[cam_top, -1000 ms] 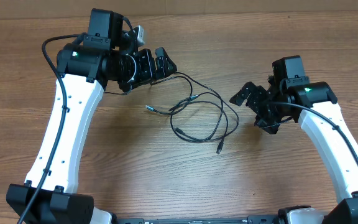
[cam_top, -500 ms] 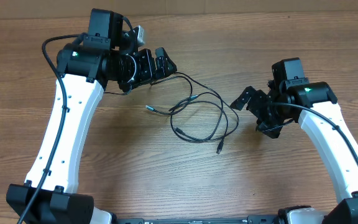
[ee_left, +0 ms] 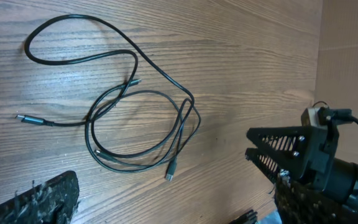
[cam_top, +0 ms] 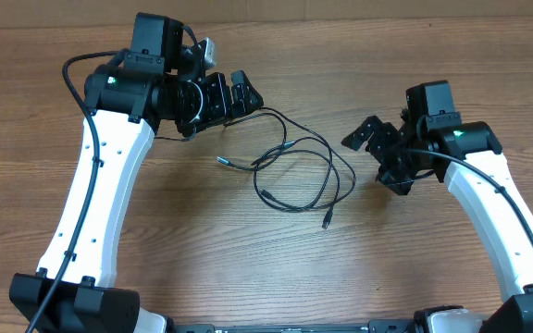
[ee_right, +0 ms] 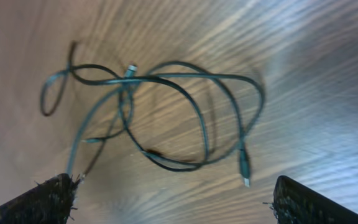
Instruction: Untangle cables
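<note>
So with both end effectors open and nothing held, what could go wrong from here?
1. The cables cross each other at several spots on the side toward the right end effector; a pinch there might catch two strands and tighten the tangle.
2. They lie flat on the table, so a grasp could scrape the wood or miss the thin cord.

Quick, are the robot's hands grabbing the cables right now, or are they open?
Left gripper: open, holding nothing.
Right gripper: open, holding nothing.
The cables lie loose on the table, in neither gripper.
</note>
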Motion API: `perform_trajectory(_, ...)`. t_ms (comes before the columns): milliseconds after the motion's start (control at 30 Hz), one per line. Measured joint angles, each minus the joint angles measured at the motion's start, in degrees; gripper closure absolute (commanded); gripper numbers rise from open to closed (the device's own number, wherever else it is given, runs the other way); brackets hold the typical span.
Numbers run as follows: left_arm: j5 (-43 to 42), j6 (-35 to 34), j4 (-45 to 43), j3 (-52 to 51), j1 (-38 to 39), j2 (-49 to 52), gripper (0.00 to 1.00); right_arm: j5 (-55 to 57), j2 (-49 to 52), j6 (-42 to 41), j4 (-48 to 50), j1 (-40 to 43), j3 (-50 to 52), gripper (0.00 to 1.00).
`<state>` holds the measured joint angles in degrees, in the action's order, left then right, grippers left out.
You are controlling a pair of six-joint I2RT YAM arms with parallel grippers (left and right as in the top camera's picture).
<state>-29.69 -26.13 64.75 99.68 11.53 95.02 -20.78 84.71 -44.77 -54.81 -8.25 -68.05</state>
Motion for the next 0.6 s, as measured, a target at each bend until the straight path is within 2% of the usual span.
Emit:
perform_trajectory(367, 0.0, 0.0, 0.0, 0.0, 0.0, 0.0, 0.01, -1.2, 0.0, -7.1, 0.8, -0.5, 0.0, 0.00)
perform_trajectory(600, 0.0, 0.0, 0.0, 0.0, 0.0, 0.0, 0.01, 3.8, 0.0, -11.1, -2.7, -5.8, 0.0, 0.00)
